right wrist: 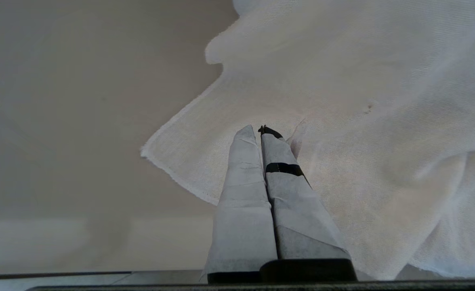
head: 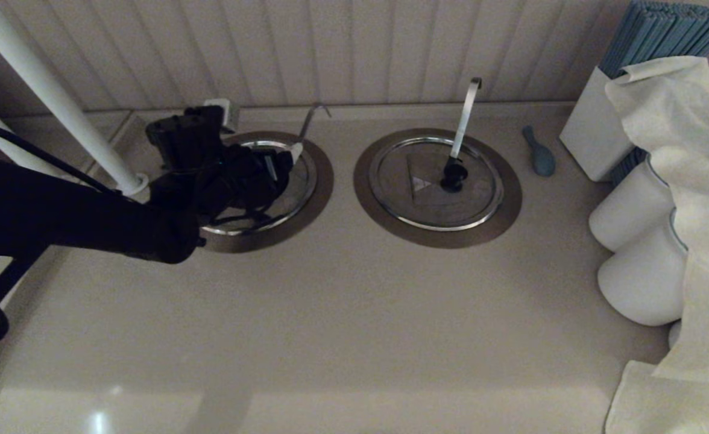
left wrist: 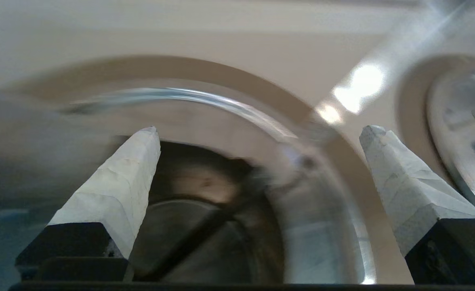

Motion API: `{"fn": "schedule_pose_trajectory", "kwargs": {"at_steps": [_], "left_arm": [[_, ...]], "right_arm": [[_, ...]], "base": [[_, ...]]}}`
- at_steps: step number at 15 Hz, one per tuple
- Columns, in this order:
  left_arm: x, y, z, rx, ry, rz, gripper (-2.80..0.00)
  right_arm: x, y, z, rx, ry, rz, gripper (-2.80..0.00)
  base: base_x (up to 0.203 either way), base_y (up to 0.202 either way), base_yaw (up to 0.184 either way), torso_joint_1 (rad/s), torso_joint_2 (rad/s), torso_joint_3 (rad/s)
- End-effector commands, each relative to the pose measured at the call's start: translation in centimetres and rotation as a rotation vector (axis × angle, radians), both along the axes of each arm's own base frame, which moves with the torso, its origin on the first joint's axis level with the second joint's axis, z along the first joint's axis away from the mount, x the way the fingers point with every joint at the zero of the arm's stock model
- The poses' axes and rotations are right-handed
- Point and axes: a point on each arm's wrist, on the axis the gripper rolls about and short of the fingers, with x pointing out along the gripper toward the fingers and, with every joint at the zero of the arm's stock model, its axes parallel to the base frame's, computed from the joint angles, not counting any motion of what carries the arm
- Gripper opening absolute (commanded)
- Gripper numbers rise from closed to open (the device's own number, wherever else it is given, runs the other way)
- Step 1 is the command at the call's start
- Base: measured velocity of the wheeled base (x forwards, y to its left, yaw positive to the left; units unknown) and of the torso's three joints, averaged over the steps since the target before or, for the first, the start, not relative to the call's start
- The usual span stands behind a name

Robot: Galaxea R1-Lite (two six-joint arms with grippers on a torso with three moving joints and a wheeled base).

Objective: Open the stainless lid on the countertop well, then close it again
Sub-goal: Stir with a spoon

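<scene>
The left arm [head: 77,220] is a thick matte-black limb, filling the left side of the head view, with thin black cables looping over its wrist housing and one curving along the frame's left edge. The left tool [left wrist: 257,133] carries two tapered wedge fingers [left wrist: 112,194] wrapped in pale, creased tape on blocky black bases. The right tool [right wrist: 260,131] has like fingers in grey-white tape, one crossed by a black band and tipped black, on a black mount.

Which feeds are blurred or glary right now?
Left wrist view: streaked with motion blur across the shiny-rimmed countertop well, glare patch on the shiny metal handle, open left gripper fairly crisp. Head view: dim, sharp. Right wrist view: sharp; shut right gripper before white cloth.
</scene>
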Motion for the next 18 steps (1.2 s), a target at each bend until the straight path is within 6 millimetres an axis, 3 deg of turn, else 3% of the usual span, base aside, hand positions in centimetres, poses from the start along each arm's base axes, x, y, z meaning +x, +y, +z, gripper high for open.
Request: {"fn": "schedule_pose_trajectory", "kwargs": {"at_steps": [1,7,14,18], "left_arm": [[1.7,-1.6,-2.6,0.01,0.04,-0.022,0.0],[4.2,-3.5,-4.4,0.028,0.011,-0.027,0.0],[7.8,-4.5,-5.4,0.076,-0.107,0.126,0.0],[7.5,-4.1,-4.7,0.074,-0.114,0.164,0.0]], "right_arm": [[0.0,0.0,0.0,0.0,0.0,0.001,-2.8],[0.0,0.0,0.0,0.0,0.0,0.001,-2.8],[0.0,0.0,0.0,0.0,0.001,0.001,-2.8],[0.0,0.0,0.0,0.0,0.001,0.001,-2.8]], "base": [[0.0,0.0,0.0,0.0,0.0,0.0],[0.0,0.0,0.0,0.0,0.0,0.0],[0.0,0.0,0.0,0.0,0.0,0.0],[0.0,0.0,0.0,0.0,0.0,0.0]]}}
